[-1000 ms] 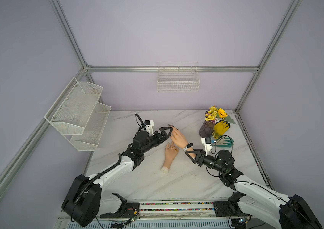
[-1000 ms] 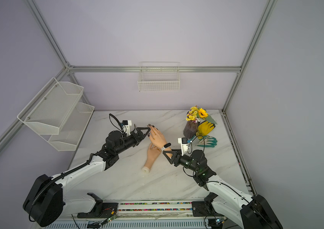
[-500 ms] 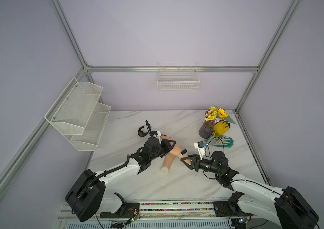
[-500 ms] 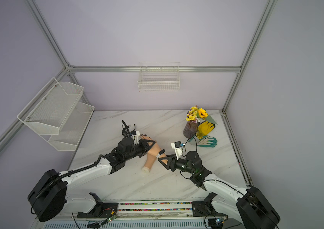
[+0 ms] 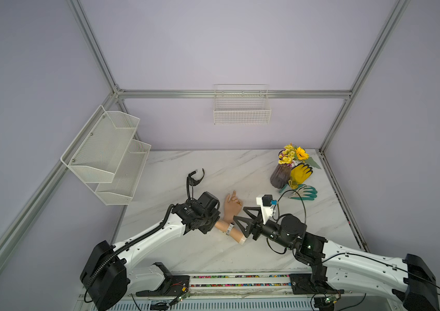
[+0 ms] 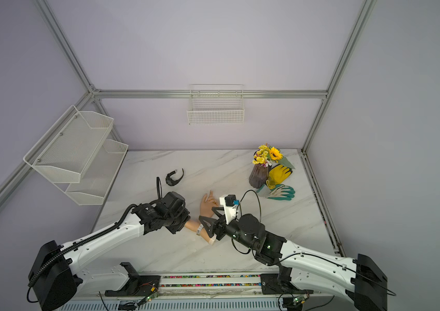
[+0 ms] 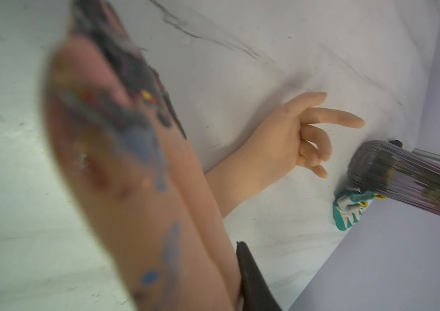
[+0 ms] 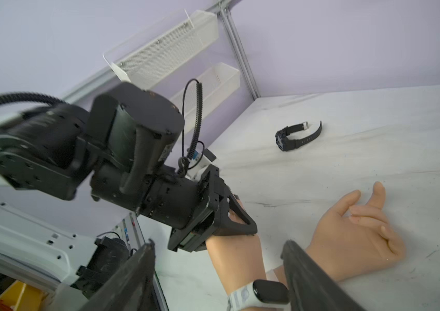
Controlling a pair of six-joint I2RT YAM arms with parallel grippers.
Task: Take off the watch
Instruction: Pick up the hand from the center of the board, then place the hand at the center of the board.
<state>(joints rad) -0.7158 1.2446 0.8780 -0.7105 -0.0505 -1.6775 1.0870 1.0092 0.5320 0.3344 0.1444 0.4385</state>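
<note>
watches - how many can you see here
2. A black watch lies loose on the table, back left. A white-strapped watch is on the wrist of the mannequin arm, near the front. The robot arms cover some table, so another could be hidden.

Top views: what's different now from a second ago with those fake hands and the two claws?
The dummy hand wearing the watch has come down from mid-air toward the table. The left gripper has closed on its hand end. The right gripper has opened wider, its jaws now empty and clear above the watch. The second dummy hand, vase and gloves stayed put.
</note>
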